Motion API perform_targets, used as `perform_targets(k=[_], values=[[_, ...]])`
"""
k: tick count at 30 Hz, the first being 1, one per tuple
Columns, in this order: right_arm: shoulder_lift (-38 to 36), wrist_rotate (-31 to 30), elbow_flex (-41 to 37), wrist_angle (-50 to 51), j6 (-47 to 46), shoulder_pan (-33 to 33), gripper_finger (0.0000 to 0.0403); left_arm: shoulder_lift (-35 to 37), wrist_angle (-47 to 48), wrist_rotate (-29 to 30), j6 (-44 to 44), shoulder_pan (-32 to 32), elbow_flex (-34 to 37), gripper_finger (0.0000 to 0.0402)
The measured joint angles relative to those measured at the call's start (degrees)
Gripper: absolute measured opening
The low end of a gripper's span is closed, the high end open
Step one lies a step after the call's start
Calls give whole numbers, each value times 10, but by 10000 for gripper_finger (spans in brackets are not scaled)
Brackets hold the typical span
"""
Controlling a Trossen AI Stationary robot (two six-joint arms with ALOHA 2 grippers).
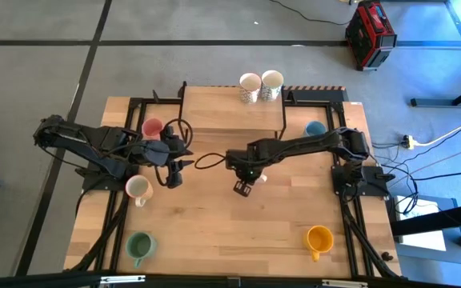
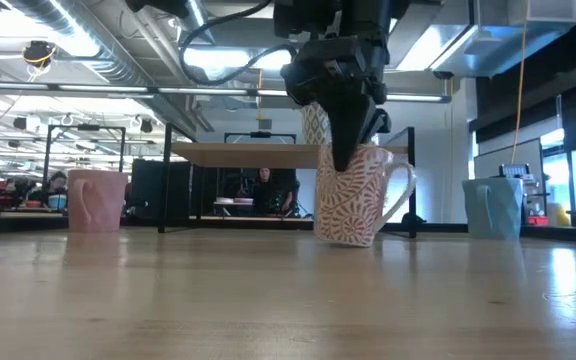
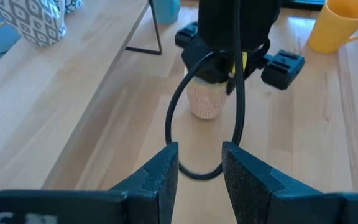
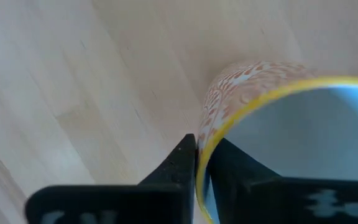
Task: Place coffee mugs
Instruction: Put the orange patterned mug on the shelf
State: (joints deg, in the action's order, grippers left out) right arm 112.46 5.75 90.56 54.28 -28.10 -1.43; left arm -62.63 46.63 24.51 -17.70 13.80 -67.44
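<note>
The right gripper [image 2: 353, 150] sits at the centre of the high view, its fingers straddling the rim of a patterned mug [image 2: 353, 200] that stands upright on the surface [image 1: 238, 220]; one finger is inside and one outside, clasped on the wall. The left gripper [image 1: 174, 170], left of centre, hangs parted and empty. Every mug interior that shows looks empty.

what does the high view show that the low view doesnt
Only the high view shows the green mug, the orange-yellow mug, two cream mugs on the raised shelf, and the left end effector waiting near the table's left side. Only the low view shows the patterned mug standing upright on the table. Both show the right end effector, the pink mug and the light blue mug.
</note>
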Motion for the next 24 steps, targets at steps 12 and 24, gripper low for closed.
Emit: perform_targets(k=[12, 24], values=[[-11, -1, 0, -22, 31, 4, 182, 0, -8, 0, -2, 0, 0, 118], [-84, -16, 38, 21, 115, 3, 200, 0, -10, 2, -3, 0, 0, 118]])
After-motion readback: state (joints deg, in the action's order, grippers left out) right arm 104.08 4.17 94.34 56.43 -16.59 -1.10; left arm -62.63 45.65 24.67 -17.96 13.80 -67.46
